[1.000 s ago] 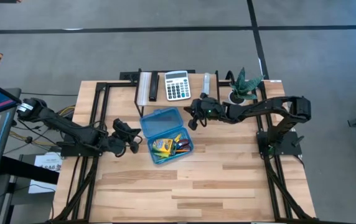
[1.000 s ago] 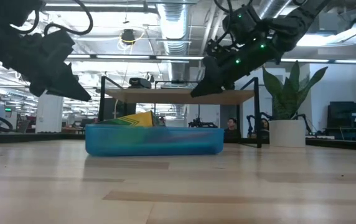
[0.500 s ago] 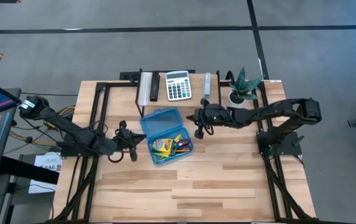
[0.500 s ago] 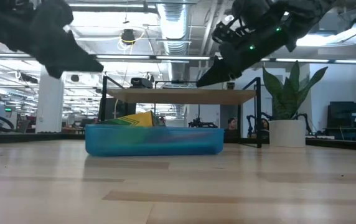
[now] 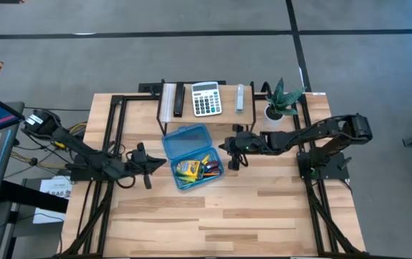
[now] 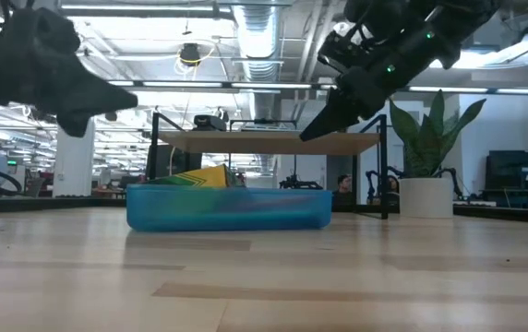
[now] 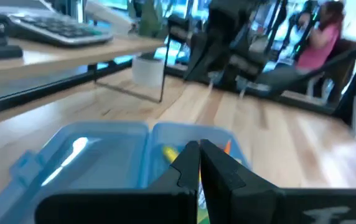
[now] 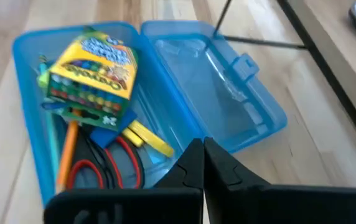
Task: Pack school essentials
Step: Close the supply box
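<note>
I see the case (image 5: 191, 155) open, crayon box (image 8: 92, 73) and scissors (image 8: 106, 167) inside; left hand (image 5: 146, 164) and right hand (image 5: 231, 150) flank it, both pinched closed, empty.

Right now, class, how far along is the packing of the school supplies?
Done: crayon box, scissors and pencils lie in the case. In hand: nothing; left end effector and right end effector are shut beside it. Left: its lid lies open.
</note>
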